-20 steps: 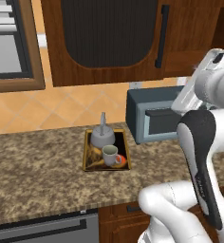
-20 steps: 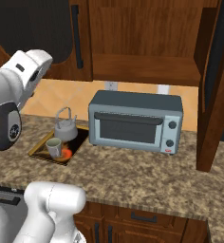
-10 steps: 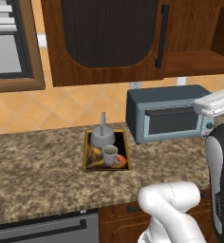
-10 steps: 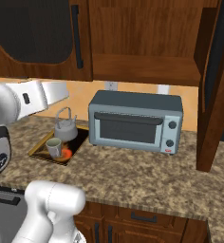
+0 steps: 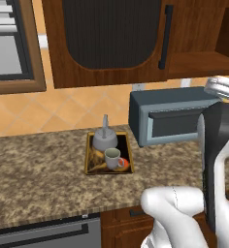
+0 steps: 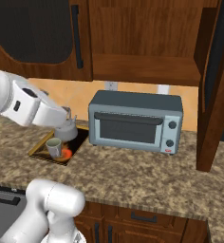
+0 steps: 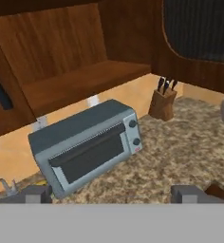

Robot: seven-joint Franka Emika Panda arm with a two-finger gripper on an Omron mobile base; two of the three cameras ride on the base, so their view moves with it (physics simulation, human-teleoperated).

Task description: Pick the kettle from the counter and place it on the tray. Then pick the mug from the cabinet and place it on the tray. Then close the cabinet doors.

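My arm has just swung off the near side toward the open cabinet on the right, and my tool [image 7: 111, 193] is wide open, empty. The squat grey metal kettle [image 5: 105, 140] and pale mug [image 5: 112, 158] sit on the gold-rimmed patterned tray [image 5: 89, 160], so I reckon only the ribbed brown cabinet door [image 6: 219, 80] remains

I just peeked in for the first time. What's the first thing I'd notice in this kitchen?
Probably the blue-grey toaster oven in the middle of the speckled counter, under the open brown cabinet. Next, to its left, the little tray holding the kettle and the mug. The white robot arm also looms big in front.
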